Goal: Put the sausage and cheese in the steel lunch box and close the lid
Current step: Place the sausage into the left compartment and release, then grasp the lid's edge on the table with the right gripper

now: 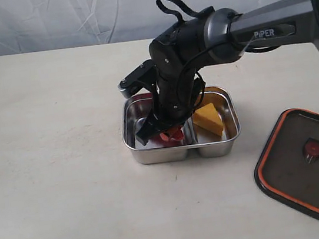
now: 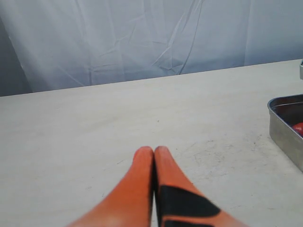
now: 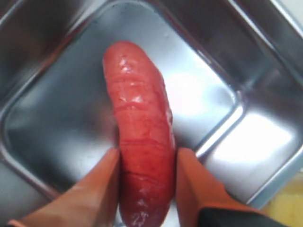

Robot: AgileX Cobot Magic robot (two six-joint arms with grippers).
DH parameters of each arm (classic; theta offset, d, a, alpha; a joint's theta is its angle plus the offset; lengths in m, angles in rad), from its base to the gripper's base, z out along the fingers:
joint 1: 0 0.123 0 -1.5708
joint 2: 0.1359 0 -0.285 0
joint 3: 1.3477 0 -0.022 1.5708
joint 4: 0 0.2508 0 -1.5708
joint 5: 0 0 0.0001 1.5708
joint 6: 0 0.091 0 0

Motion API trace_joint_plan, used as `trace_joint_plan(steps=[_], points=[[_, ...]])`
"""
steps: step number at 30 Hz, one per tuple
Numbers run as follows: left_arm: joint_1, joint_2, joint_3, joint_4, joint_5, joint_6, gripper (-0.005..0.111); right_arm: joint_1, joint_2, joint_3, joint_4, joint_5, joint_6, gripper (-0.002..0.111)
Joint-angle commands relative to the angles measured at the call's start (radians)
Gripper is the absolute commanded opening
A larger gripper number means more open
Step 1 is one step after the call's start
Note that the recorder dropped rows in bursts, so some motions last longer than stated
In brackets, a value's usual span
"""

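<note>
The steel lunch box [image 1: 158,153] shows polished, mirror-bright metal, the sausage [image 3: 142,142] is glossy, ridged red plastic, the cheese [image 1: 208,120] looks matt, the lid [image 1: 292,178] is dark translucent plastic with a smooth orange rim, the desk [image 1: 54,170] is matt and faintly scuffed, and the backdrop [image 1: 44,17] is creased whitish cloth.

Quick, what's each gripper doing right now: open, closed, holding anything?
Left gripper: closed, holding nothing.
Right gripper: closed on the sausage, down inside the steel lunch box.
</note>
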Motion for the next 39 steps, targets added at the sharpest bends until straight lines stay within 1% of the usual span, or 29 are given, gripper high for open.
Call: trace_joint_plan(steps=[1,3,7,8,10,15,19,22,25,28,32,34,36,39], points=[[-0.005,-0.004,0.003,0.003,0.001,-0.004,0.0,-0.006,0.006,0.001,-0.001,-0.024,-0.006,0.003],[-0.005,-0.004,0.003,0.003,0.001,-0.004,0.0,-0.006,0.006,0.001,-0.001,-0.024,-0.006,0.013],[-0.005,-0.004,0.003,0.003,0.001,-0.004,0.0,-0.006,0.006,-0.004,0.001,0.008,0.004,0.044],[-0.005,-0.004,0.003,0.003,0.001,-0.004,0.0,-0.006,0.006,-0.004,0.003,0.019,0.017,0.05],[-0.005,-0.004,0.003,0.003,0.001,-0.004,0.0,-0.006,0.001,-0.004,0.006,0.042,0.017,0.054],[-0.005,-0.004,0.003,0.003,0.001,-0.004,0.0,-0.006,-0.043,-0.004,0.01,0.06,0.017,0.052],[-0.005,-0.004,0.003,0.003,0.001,-0.004,0.0,-0.006,-0.14,-0.004,0.06,0.071,0.01,0.049],[-0.005,-0.004,0.003,0.003,0.001,-0.004,0.0,-0.006,-0.245,-0.002,0.06,0.144,0.017,0.049],[-0.005,-0.004,0.003,0.003,0.001,-0.004,0.0,-0.008,-0.35,0.03,-0.011,0.222,0.038,0.049],[-0.005,-0.004,0.003,0.003,0.001,-0.004,0.0,-0.008,-0.469,0.133,-0.128,0.249,0.102,0.049],[-0.005,-0.004,0.003,0.003,0.001,-0.004,0.0,-0.009,-0.636,0.381,-0.235,0.244,0.205,0.049],[-0.005,-0.004,0.003,0.003,0.001,-0.004,0.0,-0.009,-0.712,0.507,-0.23,0.205,0.23,0.049],[-0.005,-0.004,0.003,0.003,0.001,-0.004,0.0,-0.009,-0.769,0.642,-0.189,0.122,0.23,0.049],[-0.005,-0.004,0.003,0.003,0.001,-0.004,0.0,-0.009,-0.798,0.786,-0.138,0.038,0.248,0.049]])
